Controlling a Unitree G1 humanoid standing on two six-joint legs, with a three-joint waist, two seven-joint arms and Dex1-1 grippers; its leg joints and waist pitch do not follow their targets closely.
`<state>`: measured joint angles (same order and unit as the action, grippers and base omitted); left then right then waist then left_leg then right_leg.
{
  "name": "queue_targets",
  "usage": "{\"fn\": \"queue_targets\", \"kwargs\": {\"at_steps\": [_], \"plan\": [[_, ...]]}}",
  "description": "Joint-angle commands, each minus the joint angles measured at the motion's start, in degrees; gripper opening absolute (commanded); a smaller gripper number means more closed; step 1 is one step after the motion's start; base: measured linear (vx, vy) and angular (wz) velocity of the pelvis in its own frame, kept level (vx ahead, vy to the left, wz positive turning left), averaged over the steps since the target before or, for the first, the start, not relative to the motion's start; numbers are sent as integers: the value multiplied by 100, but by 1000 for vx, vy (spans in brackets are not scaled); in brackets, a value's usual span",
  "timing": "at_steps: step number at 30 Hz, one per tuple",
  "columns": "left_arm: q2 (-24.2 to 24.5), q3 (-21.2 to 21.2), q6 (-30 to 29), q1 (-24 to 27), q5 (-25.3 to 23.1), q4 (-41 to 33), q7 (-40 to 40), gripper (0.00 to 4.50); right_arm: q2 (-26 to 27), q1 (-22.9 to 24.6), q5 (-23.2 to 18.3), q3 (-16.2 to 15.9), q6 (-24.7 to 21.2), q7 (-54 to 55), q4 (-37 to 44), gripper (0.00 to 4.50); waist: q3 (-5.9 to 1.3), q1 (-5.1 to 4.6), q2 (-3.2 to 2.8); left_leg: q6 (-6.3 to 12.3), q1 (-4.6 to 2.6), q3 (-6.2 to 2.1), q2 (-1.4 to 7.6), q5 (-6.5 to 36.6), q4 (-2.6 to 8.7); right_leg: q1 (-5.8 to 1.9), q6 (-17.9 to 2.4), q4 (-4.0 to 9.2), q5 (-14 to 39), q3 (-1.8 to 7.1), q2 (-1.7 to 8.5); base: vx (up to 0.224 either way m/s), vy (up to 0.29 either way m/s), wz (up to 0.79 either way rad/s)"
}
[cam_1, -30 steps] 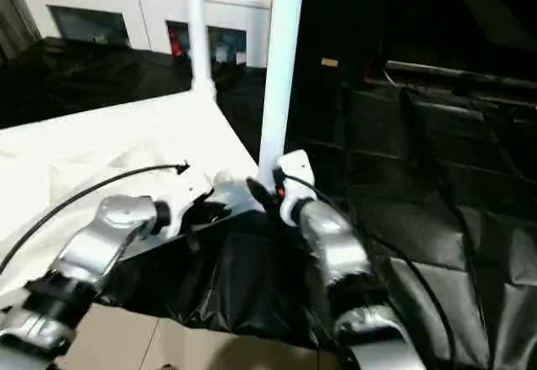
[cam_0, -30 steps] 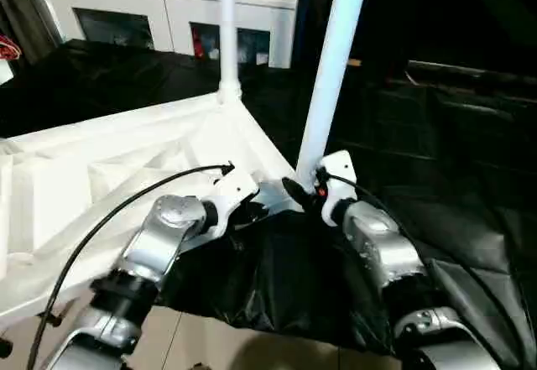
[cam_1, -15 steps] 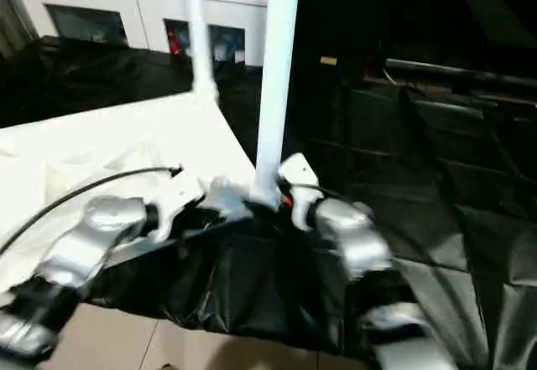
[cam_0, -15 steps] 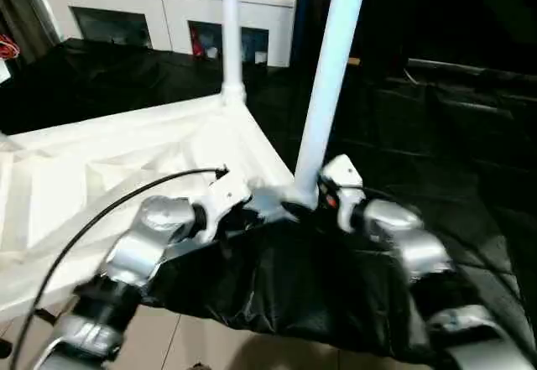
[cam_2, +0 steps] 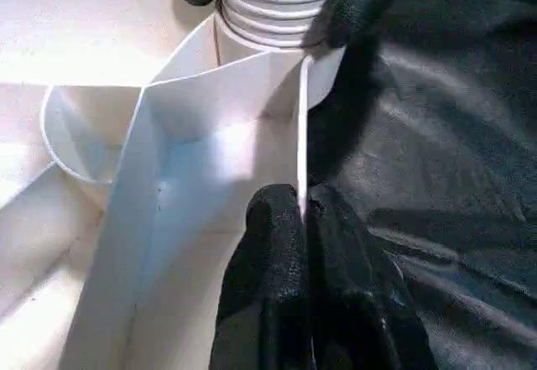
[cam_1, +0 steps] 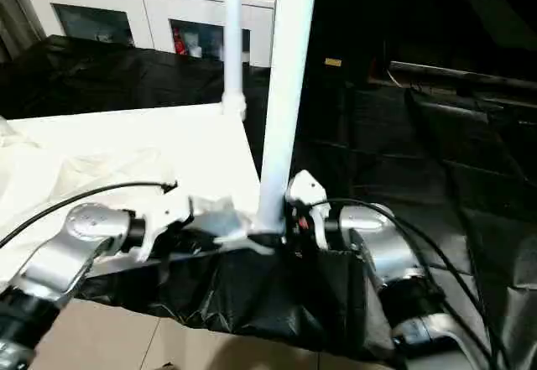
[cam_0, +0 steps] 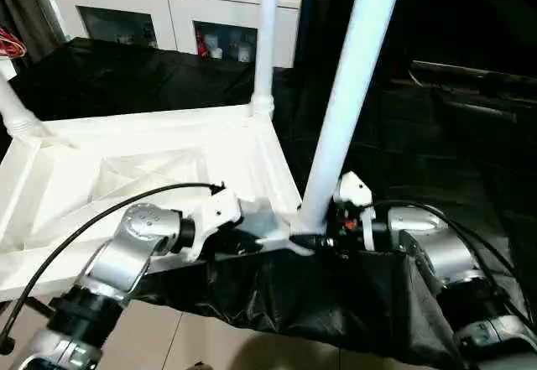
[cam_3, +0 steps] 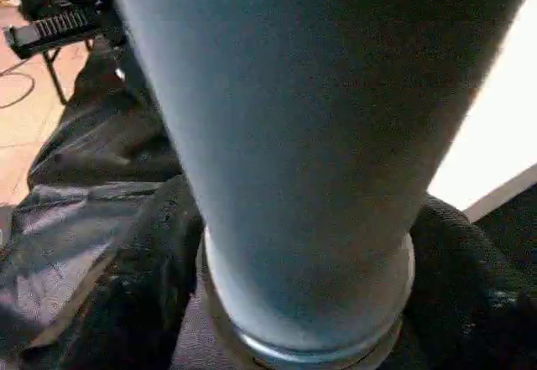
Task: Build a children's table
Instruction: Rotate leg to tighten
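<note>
1. The white tabletop [cam_0: 151, 164] is lying upside down, ribbed underside facing up, on a surface covered with black sheeting [cam_0: 101, 76].
2. Three white legs are standing up from its corner sockets: a near leg [cam_0: 348, 93] at the corner closest to the robot, a far leg [cam_0: 267, 34] at the corner behind it, and a third leg [cam_0: 13, 110] at the far left edge.
3. The left gripper [cam_2: 298, 219] is clenching the thin side rim of the tabletop [cam_2: 300, 135] just beside the near corner socket, with one finger on each side of the rim.
4. The right gripper [cam_0: 323, 237] is wrapping its black fingers [cam_3: 126, 294] around the base of the near leg [cam_3: 294, 135], right where it is entering the socket; the fingers are sitting against both sides of the tube.
5. A white cabinet [cam_0: 168, 13] with glass doors is standing against the wall behind the work surface.
6. Black cables [cam_0: 101, 219] are running along both silver forearms.
</note>
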<state>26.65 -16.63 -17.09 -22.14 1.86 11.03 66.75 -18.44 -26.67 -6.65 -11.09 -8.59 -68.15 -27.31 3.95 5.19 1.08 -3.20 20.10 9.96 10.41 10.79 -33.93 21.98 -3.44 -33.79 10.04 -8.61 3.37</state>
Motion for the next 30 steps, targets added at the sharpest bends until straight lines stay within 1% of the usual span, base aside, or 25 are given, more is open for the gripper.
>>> {"fn": "queue_targets", "kwargs": {"at_steps": [1,2,3,5,6,7,8,9,10,11,12,13,14,15,18,19,20,21,22,24,26,27,28,29,30], "plan": [[-101,53,111,-115,136,-246,-150,0,162,98,-54,-323,-31,-248,186,294,-372,-10,-5,393,-35,-142,373,988,370,-294,-521,519,2154,472,646,0,0,0],[-101,53,111,-115,136,-246,-150,0,162,98,-54,-323,-31,-248,186,287,-370,-9,-6,391,-33,-141,371,996,371,-294,-513,524,2176,471,646,0,0,0],[-140,67,128,-132,119,-222,-228,0,250,97,-25,-294,-9,-92,146,283,-372,-13,8,393,-37,-138,370,997,370,-294,-496,530,2202,473,648,0,0,0],[-168,78,138,-143,108,-208,-280,0,308,96,-11,-273,3,15,122,276,-371,-13,0,381,-35,-141,369,982,371,-291,-486,529,2215,473,648,0,0,0],[-233,95,141,-172,83,-175,-401,0,424,81,22,-220,4,281,57,274,-365,-22,3,376,-36,-143,367,1009,373,-290,-477,535,2250,466,647,0,0,0],[-338,116,134,-235,28,-96,-593,0,598,44,79,-146,16,670,-68,273,-364,-32,22,357,-40,-139,366,1026,372,-283,-460,546,2317,468,651,0,0,0],[-437,137,117,-299,-28,-12,-781,0,766,-5,158,-70,4,1101,-213,273,-354,-44,13,324,-47,-145,370,1025,377,-266,-458,549,2353,468,651,0,0,0],[-571,161,108,-411,-119,142,-1033,0,1017,-120,316,43,20,1827,-505,272,-349,-72,16,248,-52,-154,353,1110,378,-274,-417,581,2528,441,656,0,0,0],[-635,172,95,-470,-177,229,-1178,0,1134,-187,384,107,40,2194,-671,272,-351,-107,10,175,-59,-169,357,1154,389,-266,-386,588,2608,436,659,0,0,0],[-635,172,95,-470,-177,229,-1178,0,1134,-187,384,107,40,2194,-671,272,-361,-114,3,145,-69,-174,357,1169,384,-266,-380,593,2609,437,668,0,0,0],[-707,189,41,-530,-216,318,-1324,0,1265,-258,427,199,39,2604,-846,272,-367,-142,-4,133,-82,-171,353,1203,378,-259,-392,589,2574,447,666,0,0,0],[-840,206,-4,-637,-277,475,-1553,0,1506,-368,411,388,14,3237,-1106,271,-359,-174,0,138,-70,-171,360,1197,384,-254,-428,582,2506,460,669,0,0,0],[-903,214,-25,-689,-304,550,-1661,0,1621,-419,399,480,0,3537,-1229,271,-363,-189,-10,102,-81,-172,359,1205,386,-240,-451,580,2494,464,674,0,0,0],[-1019,224,-53,-772,-352,677,-1856,0,1778,-489,394,558,21,3871,-1370,270,-384,-183,-9,98,-76,-177,357,1185,379,-266,-453,563,2432,462,679,0,0,0],[-1122,230,-64,-848,-398,801,-2044,0,1909,-548,423,599,77,4105,-1474,270,-397,-167,-13,176,-47,-152,377,964,382,-267,-570,499,1917,511,682,0,0,0],[-1283,239,-25,-967,-501,1031,-2313,0,2092,-633,556,586,287,4326,-1592,270,-401,-162,-14,188,-54,-144,373,905,380,-261,-621,481,1792,513,675,0,0,0],[-1285,239,-24,-969,-503,1033,-2316,0,2094,-634,558,585,291,4329,-1593,270,-412,-157,-16,187,-51,-145,372,873,376,-270,-648,461,1726,510,675,0,0,0],[-1350,225,30,-1017,-557,1131,-2405,0,2156,-658,575,538,465,4264,-1607,270,-402,-147,-8,208,-54,-136,372,872,376,-267,-668,468,1694,515,680,0,0,0],[-1395,205,80,-1047,-585,1191,-2432,0,2196,-674,547,517,598,4173,-1621,270,-399,-126,-15,220,-60,-128,375,909,374,-266,-661,480,1735,520,692,0,0,0],[-1368,183,121,-1013,-553,1133,-2313,0,2126,-667,450,543,583,3976,-1585,340,-391,-117,-12,234,-44,-138,381,942,385,-286,-619,482,1830,515,694,0,0,0],[-1341,171,144,-984,-530,1081,-2233,0,2066,-657,396,553,558,3845,-1547,340,-390,-111,-11,233,-43,-139,382,981,387,-286,-579,490,1927,511,691,0,0,0],[-1234,141,241,-889,-474,945,-2017,0,1846,-632,387,509,532,3574,-1458,340,-388,-107,-12,244,-36,-141,378,1007,385,-296,-549,503,1987,512,703,0,0,0],[-1215,138,266,-875,-466,928,-1983,0,1807,-632,403,495,538,3548,-1452,374,-393,-99,-14,267,-35,-138,375,993,382,-300,-529,505,1978,511,696,0,0,0],[-1171,131,315,-834,-438,879,-1897,0,1705,-626,441,454,550,3455,-1429,385,-390,-101,-23,273,-28,-139,377,980,382,-301,-537,496,1948,515,695,0,0,0],[-1137,127,348,-797,-412,834,-1826,0,1618,-618,470,417,559,3362,-1405,384,-399,-94,-17,286,-25,-149,385,933,386,-306,-557,479,1859,504,684,0,0,0]]}}
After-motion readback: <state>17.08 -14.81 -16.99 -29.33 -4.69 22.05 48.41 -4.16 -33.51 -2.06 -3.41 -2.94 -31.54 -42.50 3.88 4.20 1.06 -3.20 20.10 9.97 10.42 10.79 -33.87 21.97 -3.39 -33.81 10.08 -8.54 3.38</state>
